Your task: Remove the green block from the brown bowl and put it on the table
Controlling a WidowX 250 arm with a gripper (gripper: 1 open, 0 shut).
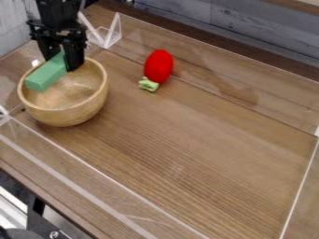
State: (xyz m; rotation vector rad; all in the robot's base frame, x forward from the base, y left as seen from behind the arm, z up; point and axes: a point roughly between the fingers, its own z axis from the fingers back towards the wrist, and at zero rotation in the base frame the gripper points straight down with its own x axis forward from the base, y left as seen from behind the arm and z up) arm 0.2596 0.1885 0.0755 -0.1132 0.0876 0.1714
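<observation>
While the arm hangs in the upper left of the frame, its black gripper (pixel 60 58) points down with the fingers clenched on one end of the green block (pixel 48 73). That block is tilted, its upper end pinched between the fingers and its lower end slanting toward the left; it sits over the left part of the brown bowl (pixel 77 105), and whether its low end is touching the rim or is just clear of it is hard to tell from this angle. Resting on the wooden table (pixel 200 140) at left centre, the bowl shows a bare pale inside to the right of the block. Near the top centre, well apart from the bowl, lies a red strawberry-like toy (pixel 157 66) with a small green stub at its lower left. Clear low walls (pixel 303 182) edge the table.
</observation>
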